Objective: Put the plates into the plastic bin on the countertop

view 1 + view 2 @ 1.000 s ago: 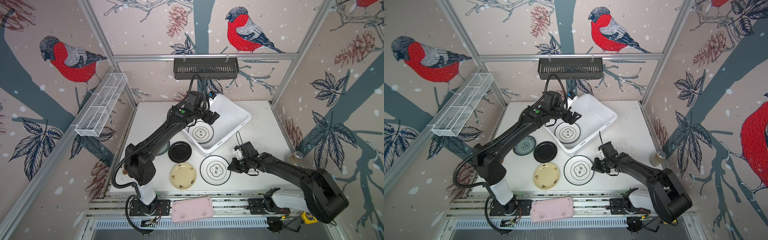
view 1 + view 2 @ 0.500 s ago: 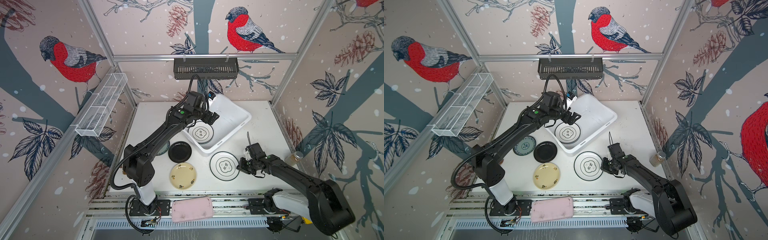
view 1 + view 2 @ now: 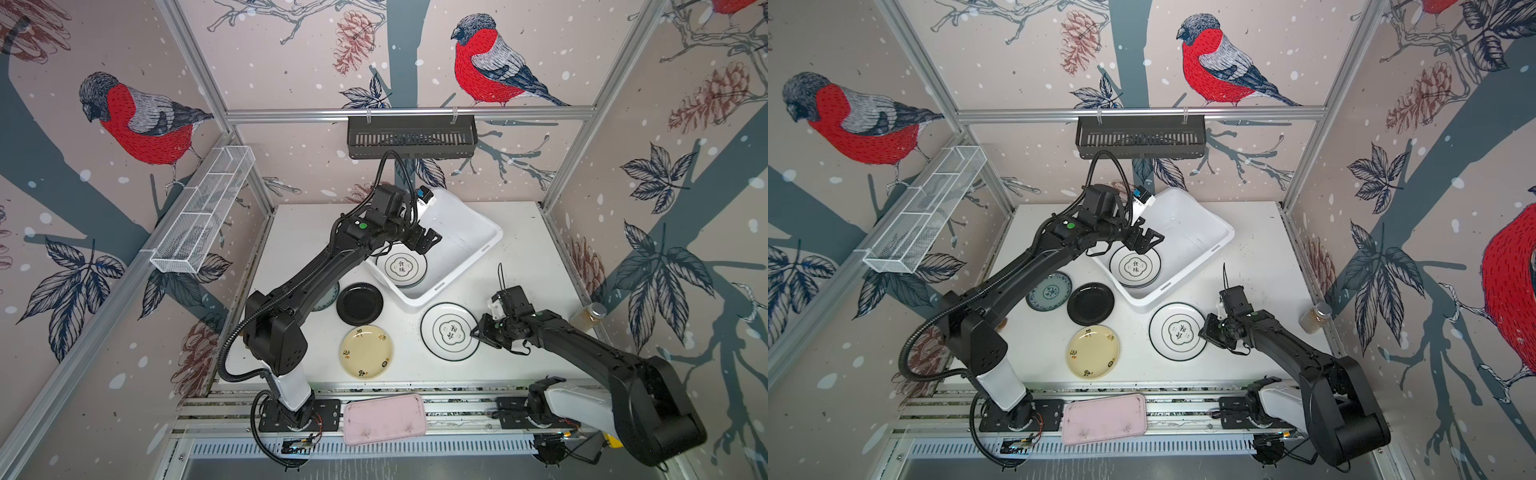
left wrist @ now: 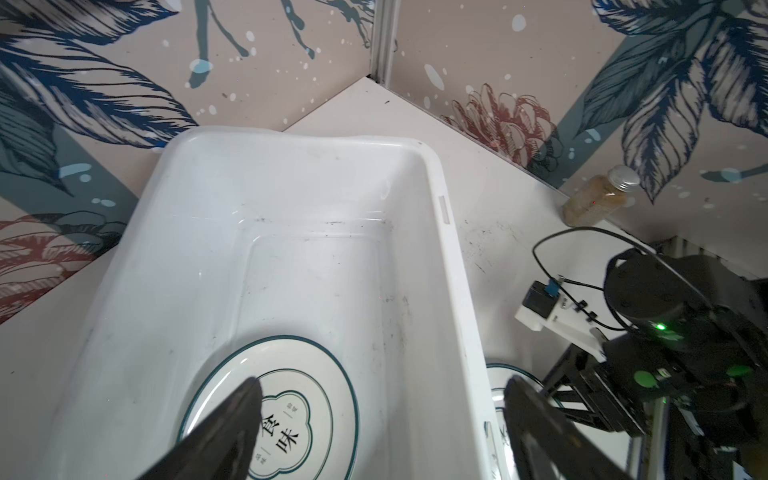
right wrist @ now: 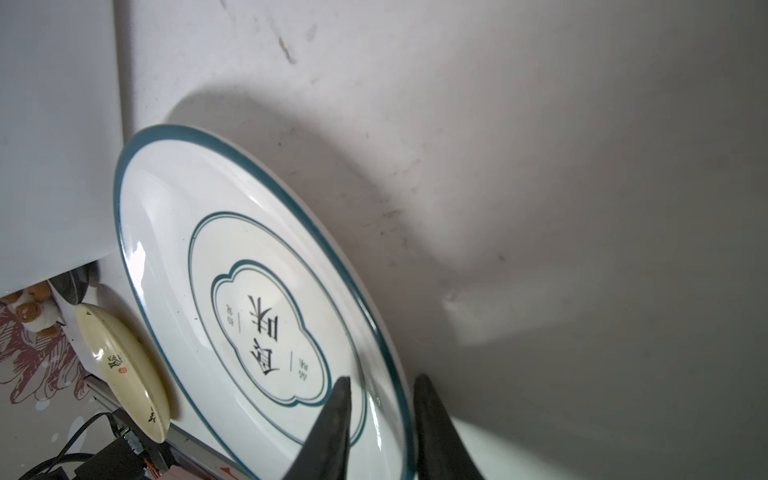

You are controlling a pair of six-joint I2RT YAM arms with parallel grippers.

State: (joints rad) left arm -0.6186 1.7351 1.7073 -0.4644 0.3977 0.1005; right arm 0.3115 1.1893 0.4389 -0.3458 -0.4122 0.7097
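Emblem plate inside white bin

The plastic bin (white, rectangular, rounded corners, slot handles under the rim) sits at an angle toward the rear of the white countertop. At its near end it holds a black-rimmed emblem plate, face up on further plates of which only the rims show. Four plates lie flat on the countertop in front of the bin: a second emblem plate just beside its near wall, a black plate, a pale yellow plate, and a teal plate just beside the black one.
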